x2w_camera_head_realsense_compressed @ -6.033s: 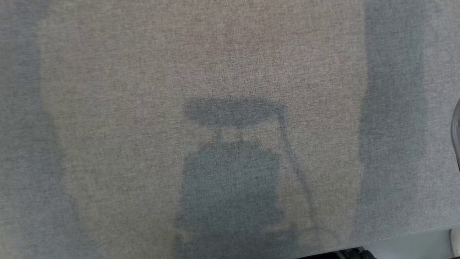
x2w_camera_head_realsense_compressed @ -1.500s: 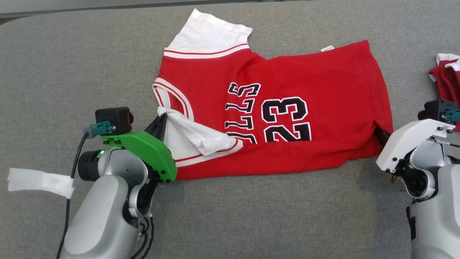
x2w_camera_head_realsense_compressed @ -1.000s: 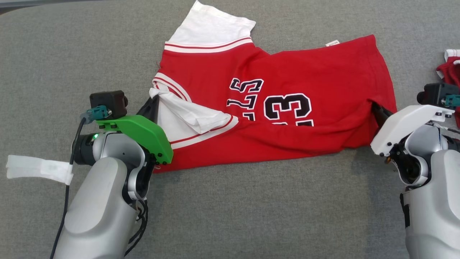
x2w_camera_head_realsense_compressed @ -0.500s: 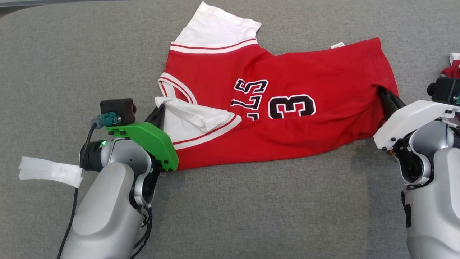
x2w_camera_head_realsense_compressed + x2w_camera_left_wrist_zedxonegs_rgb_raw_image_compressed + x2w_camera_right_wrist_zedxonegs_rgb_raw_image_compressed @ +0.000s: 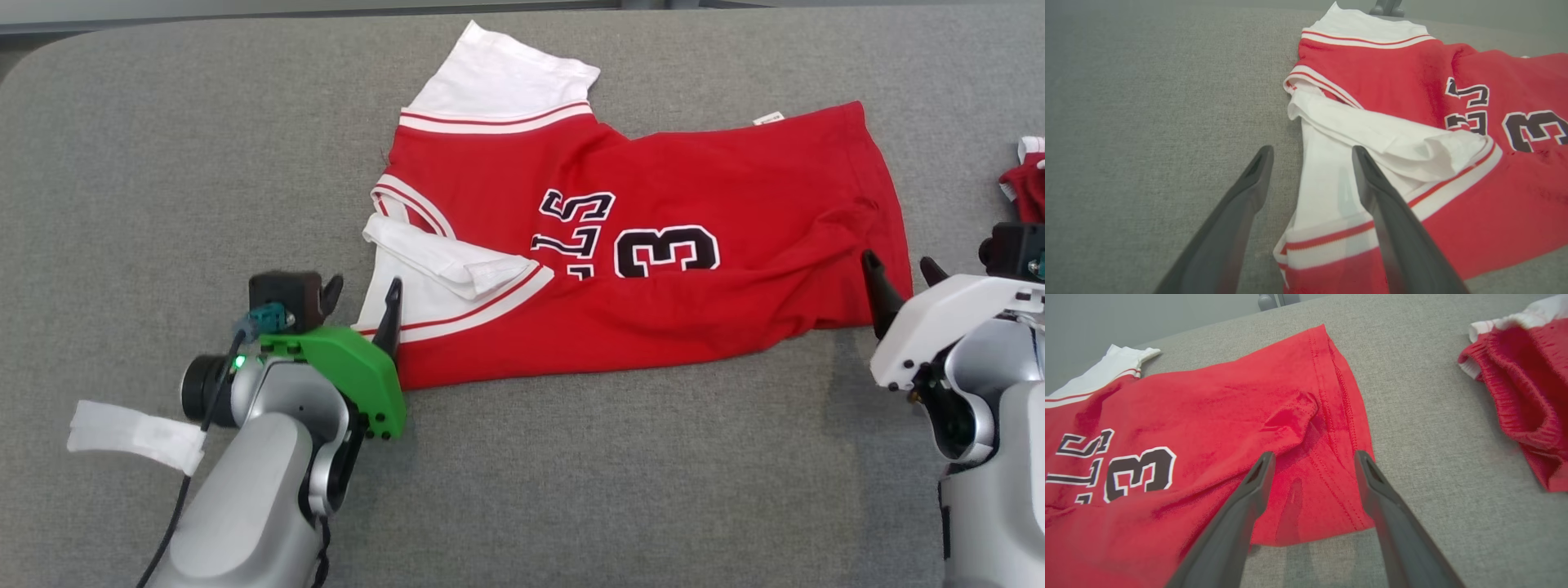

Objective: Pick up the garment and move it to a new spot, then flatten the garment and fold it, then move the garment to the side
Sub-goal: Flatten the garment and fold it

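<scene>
The garment, a red jersey with white sleeves and a black number, lies folded lengthwise on the grey padded surface. My left gripper stands open at the garment's near left corner, with its fingers straddling the white sleeve hem and holding nothing. In the left wrist view the left gripper has the sleeve edge between its spread fingers. My right gripper is open at the near right corner. In the right wrist view the right gripper hovers over the red hem of the garment.
Another red and white piece of clothing lies bunched at the far right, close to my right wrist, and shows as a piece of clothing in the right wrist view. A white tape tag hangs from my left arm's cable. The surface's far edge runs along the top.
Both grippers were shut on the garment's near corners half a second ago. They have opened, let go and drawn back slightly. The garment now rests flat with its near half folded over.
</scene>
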{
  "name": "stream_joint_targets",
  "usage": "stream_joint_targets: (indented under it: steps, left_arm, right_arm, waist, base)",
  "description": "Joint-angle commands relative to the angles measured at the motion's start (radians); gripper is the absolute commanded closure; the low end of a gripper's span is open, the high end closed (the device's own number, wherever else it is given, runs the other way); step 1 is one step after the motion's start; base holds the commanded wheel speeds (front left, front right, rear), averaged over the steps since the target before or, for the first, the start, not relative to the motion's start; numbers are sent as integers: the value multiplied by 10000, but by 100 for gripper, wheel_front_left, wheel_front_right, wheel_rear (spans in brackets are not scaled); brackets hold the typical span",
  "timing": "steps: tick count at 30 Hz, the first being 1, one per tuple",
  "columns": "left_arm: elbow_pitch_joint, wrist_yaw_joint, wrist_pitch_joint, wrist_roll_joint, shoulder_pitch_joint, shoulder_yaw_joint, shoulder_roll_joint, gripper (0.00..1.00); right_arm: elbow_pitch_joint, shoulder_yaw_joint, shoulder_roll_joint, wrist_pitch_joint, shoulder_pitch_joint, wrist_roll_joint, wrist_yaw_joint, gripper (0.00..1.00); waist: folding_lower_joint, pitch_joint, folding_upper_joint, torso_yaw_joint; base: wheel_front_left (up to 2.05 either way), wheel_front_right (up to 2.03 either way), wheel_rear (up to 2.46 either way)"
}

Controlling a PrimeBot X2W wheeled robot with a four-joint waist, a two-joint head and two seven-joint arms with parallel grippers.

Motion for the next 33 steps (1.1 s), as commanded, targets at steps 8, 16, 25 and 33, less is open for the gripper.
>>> stream_joint_targets:
  steps: [8, 16, 25, 33]
  left_arm:
    - [-983, 580, 1006, 205, 1418, -264, 797, 0]
    - [-1768, 646, 1458, 155, 1920, -459, 1068, 0]
    - [-1913, 564, 2021, -103, 1687, -580, 1020, 76]
    - [-2027, 494, 2180, -164, 1604, -707, 1037, 100]
  right_arm:
    - [-1541, -480, -30, 1218, 1017, -237, -2, 0]
    - [-1756, -270, -31, 1509, 1138, -149, -2, 0]
    - [-945, 137, -28, 2391, 110, -747, -2, 0]
    - [-136, 45, -246, 3112, -789, -1226, -2, 0]
  waist:
    - [0, -493, 0, 30]
    - [0, -494, 0, -49]
    - [0, -114, 0, -93]
    - [0, 133, 0, -14]
  base:
    - [0, 0, 0]
    - [0, 0, 0]
    - [0, 0, 0]
    - [0, 0, 0]
